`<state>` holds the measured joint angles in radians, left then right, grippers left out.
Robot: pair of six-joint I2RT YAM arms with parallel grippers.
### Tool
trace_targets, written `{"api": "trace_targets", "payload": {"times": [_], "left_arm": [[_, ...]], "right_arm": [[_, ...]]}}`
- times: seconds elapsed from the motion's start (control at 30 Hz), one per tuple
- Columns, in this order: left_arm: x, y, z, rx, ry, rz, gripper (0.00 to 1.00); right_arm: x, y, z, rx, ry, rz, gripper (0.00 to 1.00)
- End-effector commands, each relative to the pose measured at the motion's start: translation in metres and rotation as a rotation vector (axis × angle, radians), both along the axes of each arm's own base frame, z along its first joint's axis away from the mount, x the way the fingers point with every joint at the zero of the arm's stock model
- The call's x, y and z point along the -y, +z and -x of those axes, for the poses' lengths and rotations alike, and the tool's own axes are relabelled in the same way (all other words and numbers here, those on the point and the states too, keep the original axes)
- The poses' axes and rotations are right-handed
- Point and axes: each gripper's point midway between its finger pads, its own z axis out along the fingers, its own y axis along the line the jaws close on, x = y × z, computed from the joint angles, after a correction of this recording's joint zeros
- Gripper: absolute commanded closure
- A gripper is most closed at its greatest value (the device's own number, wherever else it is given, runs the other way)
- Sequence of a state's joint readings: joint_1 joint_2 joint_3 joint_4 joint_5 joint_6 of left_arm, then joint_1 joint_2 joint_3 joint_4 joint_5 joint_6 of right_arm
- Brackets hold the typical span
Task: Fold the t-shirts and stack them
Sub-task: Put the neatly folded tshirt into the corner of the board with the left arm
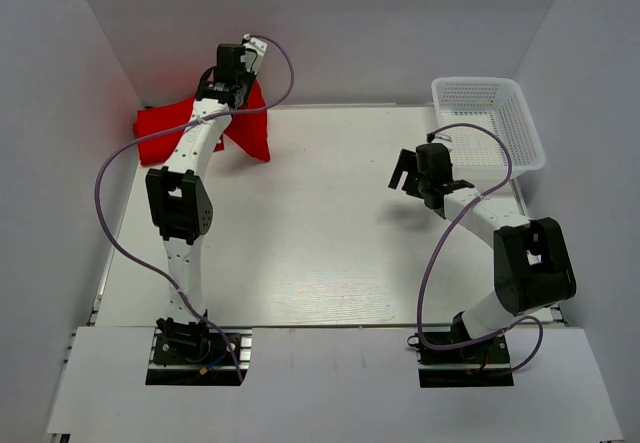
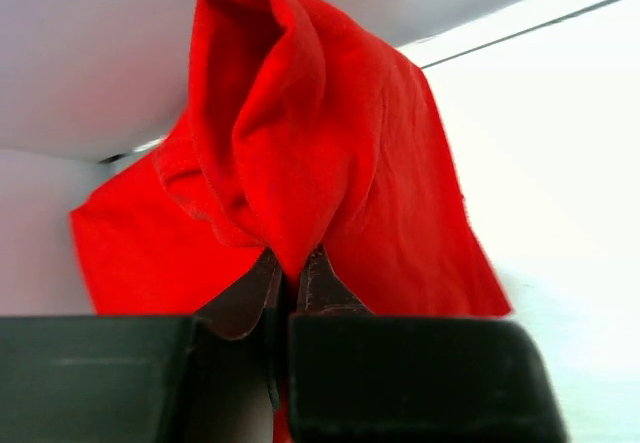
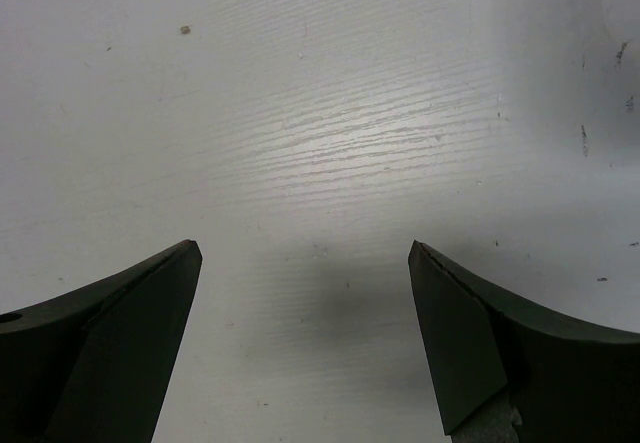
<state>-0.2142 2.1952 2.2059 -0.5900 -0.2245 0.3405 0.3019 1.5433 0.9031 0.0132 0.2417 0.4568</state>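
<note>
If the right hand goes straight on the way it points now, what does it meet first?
The bare table. The right hand stands open and points down at it, with nothing in between; the gap is unclear.

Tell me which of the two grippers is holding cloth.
The left gripper, closed on a fold of the red t-shirt at the far left; the right gripper hangs open over bare tabletop.

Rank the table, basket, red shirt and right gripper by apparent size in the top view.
1. table
2. basket and red shirt: too alike to rank, the shirt being partly hidden by the left arm
3. right gripper, smallest
</note>
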Motion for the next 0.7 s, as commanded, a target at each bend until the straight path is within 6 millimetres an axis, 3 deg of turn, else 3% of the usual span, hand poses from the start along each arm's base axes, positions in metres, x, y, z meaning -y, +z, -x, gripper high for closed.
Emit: {"api": "trace_targets", "payload": {"times": [0.0, 0.17, 0.47, 0.67], "left_arm": [[-0.027, 0.091, 0.002, 0.210, 0.064, -0.028, 1.00], [-0.052, 0.116, 0.000, 0.285, 0.112, -0.052, 1.00], [-0.071, 0.143, -0.003, 0.350, 0.087, -0.028, 1.00], [-0.065, 0.162, -0.002, 0.392, 0.028, 0.043, 1.00]], "right_arm": [[0.003, 0.035, -0.011, 0.083, -0.022, 0.006, 0.10], [0.005, 0.036, -0.005, 0.070, -0.020, 0.014, 0.10], [-0.006, 0.032, 0.001, 0.046, 0.039, -0.009, 0.10], [-0.011, 0.033, -0.003, 0.055, 0.053, -0.035, 0.10]]}}
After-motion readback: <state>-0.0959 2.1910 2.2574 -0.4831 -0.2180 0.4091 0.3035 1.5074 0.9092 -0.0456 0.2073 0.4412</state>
